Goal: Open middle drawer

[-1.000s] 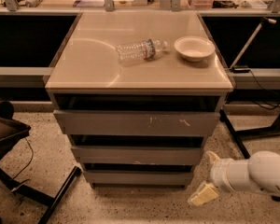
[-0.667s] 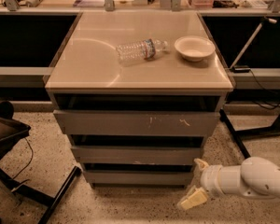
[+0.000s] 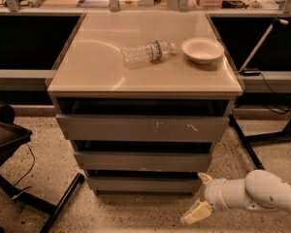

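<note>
The middle drawer (image 3: 143, 161) is a plain grey handleless front, second of three in the cabinet, with a dark gap above it. It looks closed, lying between the wider scratched front (image 3: 143, 128) above and the narrow lowest front (image 3: 143, 184) below. My gripper (image 3: 200, 196) is on a white arm coming in from the lower right. It is open and empty, with one cream fingertip (image 3: 203, 178) near the lower right corner of the cabinet and the other (image 3: 196, 212) lower, over the floor. It sits below and to the right of the middle drawer and does not touch it.
A plastic bottle (image 3: 146, 51) lies on its side and a white bowl (image 3: 202, 49) stands on the beige cabinet top (image 3: 92, 67). A dark chair base (image 3: 9, 144) stands at the left on the speckled floor. A black stand leg (image 3: 242, 140) is at the right.
The arm has moved left, bringing the gripper from the right closer to the cabinet's lower right corner. The drawers have not moved.
</note>
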